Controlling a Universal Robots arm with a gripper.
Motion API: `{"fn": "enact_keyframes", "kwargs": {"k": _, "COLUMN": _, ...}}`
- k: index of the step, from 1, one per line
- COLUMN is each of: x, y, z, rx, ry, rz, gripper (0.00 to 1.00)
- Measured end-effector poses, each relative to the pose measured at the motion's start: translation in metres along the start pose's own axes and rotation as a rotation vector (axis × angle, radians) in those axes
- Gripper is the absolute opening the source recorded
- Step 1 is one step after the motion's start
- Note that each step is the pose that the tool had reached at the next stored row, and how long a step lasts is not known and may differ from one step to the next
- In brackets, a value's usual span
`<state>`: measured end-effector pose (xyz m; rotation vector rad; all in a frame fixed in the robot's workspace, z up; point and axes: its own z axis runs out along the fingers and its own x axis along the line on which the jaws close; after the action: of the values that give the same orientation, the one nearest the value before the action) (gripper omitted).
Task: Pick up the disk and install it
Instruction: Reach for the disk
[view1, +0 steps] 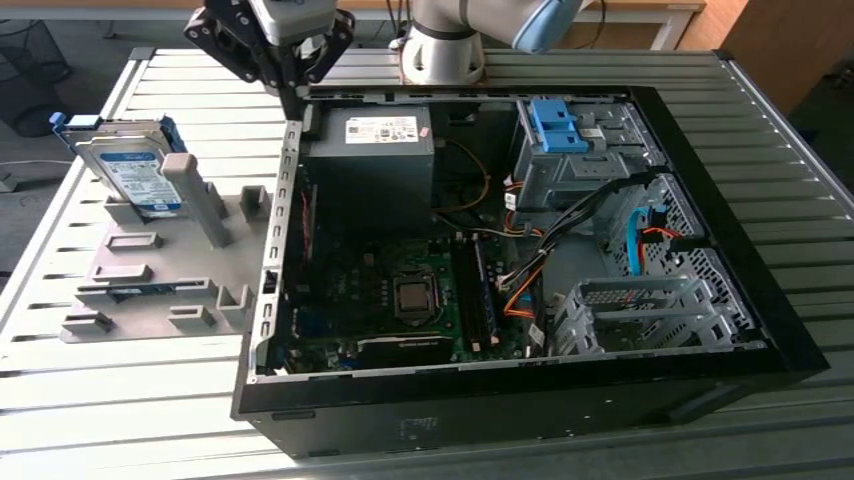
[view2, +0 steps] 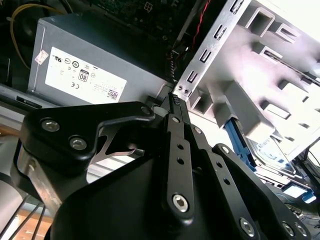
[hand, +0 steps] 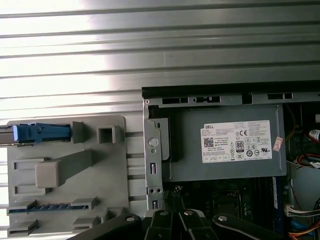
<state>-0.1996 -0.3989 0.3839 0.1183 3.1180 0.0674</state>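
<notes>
The disk (view1: 134, 170), silver-grey with a white-and-blue label and blue side rails, stands leaning in the grey holder (view1: 147, 290) on the exterior view's left. My gripper (view1: 288, 95) hangs above the far left corner of the open computer case, right of the disk and apart from it. Its fingers are shut with nothing between them. In the second wrist view the gripper (view2: 173, 98) points at the case's edge, with the disk (view2: 270, 152) beyond it in the holder (view2: 280, 60). The first wrist view shows the disk (hand: 35, 132) edge-on and the gripper (hand: 174, 216).
The open computer case (view1: 747, 250) lies on a slatted metal table (view1: 134, 400). Inside it are a dark grey power supply (view1: 380, 150) with a white sticker, a blue plastic bracket (view1: 554, 125), cables and a metal drive cage (view1: 641, 310). The arm's base (view1: 447, 45) stands behind the case.
</notes>
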Motion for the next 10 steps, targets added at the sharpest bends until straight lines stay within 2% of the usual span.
{"fn": "enact_keyframes", "kwargs": {"k": 10, "x": 0.0095, "y": -0.0005, "z": 0.0008, "rx": -0.0001, "ry": 0.0000, "rz": 0.000, "gripper": 0.11}}
